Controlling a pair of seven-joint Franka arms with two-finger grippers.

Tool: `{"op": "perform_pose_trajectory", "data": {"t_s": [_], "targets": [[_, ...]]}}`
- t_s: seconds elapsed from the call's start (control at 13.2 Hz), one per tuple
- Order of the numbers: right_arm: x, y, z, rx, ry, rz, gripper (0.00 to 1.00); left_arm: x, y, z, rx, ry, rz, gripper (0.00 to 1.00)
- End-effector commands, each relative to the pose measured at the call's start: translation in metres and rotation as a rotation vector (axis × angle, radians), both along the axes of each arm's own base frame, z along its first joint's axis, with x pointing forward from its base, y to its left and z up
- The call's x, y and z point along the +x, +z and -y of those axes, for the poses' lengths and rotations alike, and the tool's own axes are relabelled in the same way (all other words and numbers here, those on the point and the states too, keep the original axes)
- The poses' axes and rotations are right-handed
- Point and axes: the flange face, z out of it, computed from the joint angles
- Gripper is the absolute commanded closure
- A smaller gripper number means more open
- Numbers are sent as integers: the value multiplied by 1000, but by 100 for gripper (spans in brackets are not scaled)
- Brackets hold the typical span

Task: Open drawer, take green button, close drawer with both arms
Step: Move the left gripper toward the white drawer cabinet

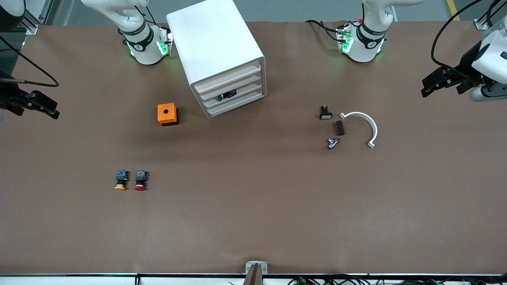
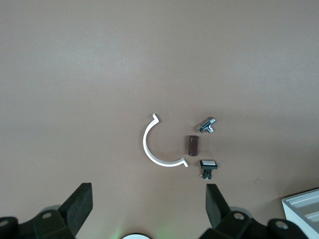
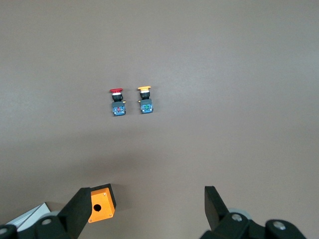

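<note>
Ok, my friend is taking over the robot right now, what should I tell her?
Left gripper: open, empty, up over the left arm's end of the table, waiting.
Right gripper: open, empty, up over the right arm's end, waiting too.
Cabinet stands between the two bases, all four drawers shut.
Button shows in the third drawer from the top.
Done: nothing yet.
Left: open that drawer, take the button, shut the drawer.

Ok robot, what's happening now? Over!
Left tool and right tool open, waiting at the table's ends. Drawer shut in the cabinet, button glimpsed inside. Nothing in front of the drawers.
</note>
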Motion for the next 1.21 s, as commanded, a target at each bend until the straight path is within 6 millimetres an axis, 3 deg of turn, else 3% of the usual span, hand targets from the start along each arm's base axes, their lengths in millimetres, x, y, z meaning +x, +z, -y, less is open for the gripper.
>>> {"op": "perform_pose_trajectory", "data": {"t_s": [0.0,0.15,0.38,0.68,0.91,1.14], "targets": [[0,1,-1,-10,3,3,0,5,0,2,11,9,-11,0],[-1,1,-1,-10,3,2,0,9,-4,5,11,6,-17,0],[0,1,-1,-10,3,3,0,39,-27,9,7,-5,-48,0],[-1,2,0,-11,3,5,0,76,-101,20,3,-11,-167,0],[-1,3,0,-11,3,8,0,105,-154,52,16,56,-226,0],[-1,3,0,17,4,7,0,118,-212,82,54,185,-289,0]]}}
